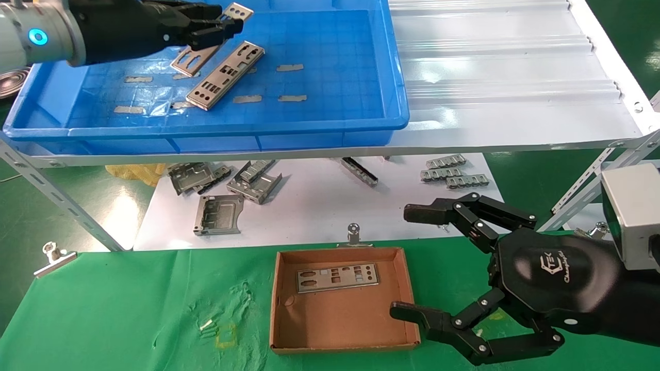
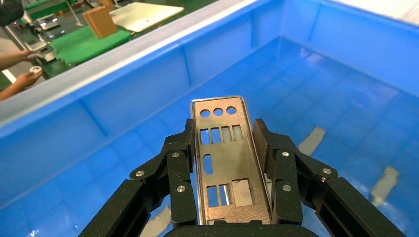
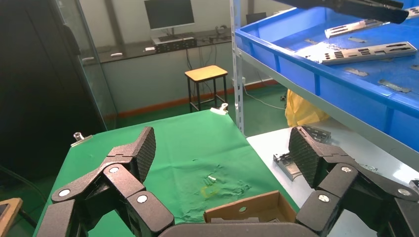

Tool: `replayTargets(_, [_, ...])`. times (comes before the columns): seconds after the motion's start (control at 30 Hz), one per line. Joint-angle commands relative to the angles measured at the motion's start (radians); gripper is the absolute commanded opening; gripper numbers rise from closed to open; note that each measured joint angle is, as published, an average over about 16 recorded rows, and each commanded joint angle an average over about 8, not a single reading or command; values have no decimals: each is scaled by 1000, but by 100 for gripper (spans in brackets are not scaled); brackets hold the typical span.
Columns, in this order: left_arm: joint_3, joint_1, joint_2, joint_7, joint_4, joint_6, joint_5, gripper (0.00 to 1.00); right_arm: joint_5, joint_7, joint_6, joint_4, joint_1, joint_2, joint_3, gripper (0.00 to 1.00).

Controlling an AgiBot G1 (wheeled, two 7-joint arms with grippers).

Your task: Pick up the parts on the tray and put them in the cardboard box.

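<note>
The blue tray (image 1: 356, 121) stands on the shelf at the back left. My left gripper (image 1: 219, 28) is shut on a silver plate (image 1: 192, 61) by its long edges and holds it tilted above the tray floor. The left wrist view shows that plate (image 2: 222, 163) between the jaws of the left gripper (image 2: 225, 126). A second plate (image 1: 225, 76) lies flat in the tray beside it. A third plate (image 1: 336, 277) lies in the cardboard box (image 1: 281, 314) on the green cloth. My right gripper (image 1: 406, 262) is open and empty just right of the box. The right wrist view shows the box ahead of the right gripper (image 3: 222, 143).
A white ribbed panel (image 1: 500, 62) lies right of the tray. Below the shelf, grey brackets (image 1: 216, 198) and connector strips (image 1: 451, 174) lie on a white sheet. Metal clips (image 1: 353, 234) (image 1: 54, 257) hold the green cloth (image 1: 129, 309). Slanted shelf legs (image 1: 56, 201) flank the work area.
</note>
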Motion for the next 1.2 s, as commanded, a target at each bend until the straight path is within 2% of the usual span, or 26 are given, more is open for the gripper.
replayTargets(0.03, [-3,-7,-5,1,-1,11,-4,0,0,0,0,0,0,0,0,100])
replayTargets(0.4, [-8,-49,-63,-7,-18,230,-14,0,0,0,0,0,0,0,0,100])
replayTargets(0.63, [-11,-12,-97,97,-91,493,-33,0,0,0,0,0,0,0,0,100])
replayTargets(0.73, [-5,31,-110,128,-161,562,-66,0,0,0,0,0,0,0,0,100])
replayTargets(0.87, [41,128,-151,114,-355,585,-156,0,0,0,0,0,0,0,0,100])
replayTargets(1.03, [143,291,-244,93,-658,563,-287,0,0,0,0,0,0,0,0,100])
replayTargets(1.2, [206,431,-255,138,-777,463,-283,0,0,0,0,0,0,0,0,100])
